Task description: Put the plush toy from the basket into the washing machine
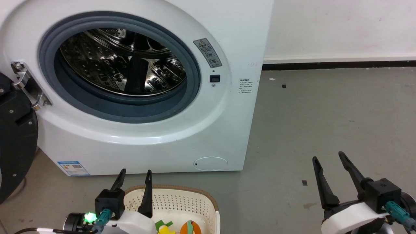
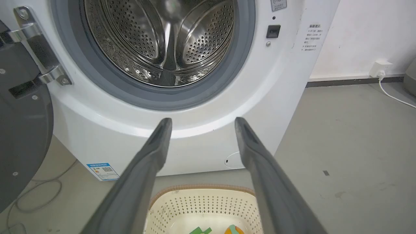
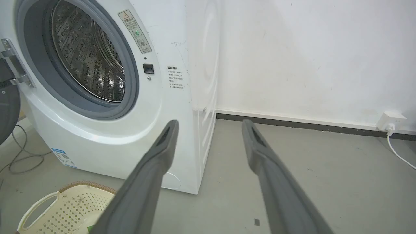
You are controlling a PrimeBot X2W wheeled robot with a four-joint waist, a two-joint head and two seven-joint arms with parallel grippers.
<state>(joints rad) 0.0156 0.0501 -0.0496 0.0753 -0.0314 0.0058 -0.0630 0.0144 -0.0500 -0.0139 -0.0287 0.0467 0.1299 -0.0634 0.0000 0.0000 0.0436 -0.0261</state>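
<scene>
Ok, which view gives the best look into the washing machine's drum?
The left wrist view: it looks almost straight into the drum of the washing machine, perforated wall and paddles clear. The head view shows it from above, darker. The right wrist view sees it at a slant.

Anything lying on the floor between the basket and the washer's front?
Nothing: a bare strip of grey floor lies between the basket and the washing machine, seen in the head and left wrist views.
</scene>
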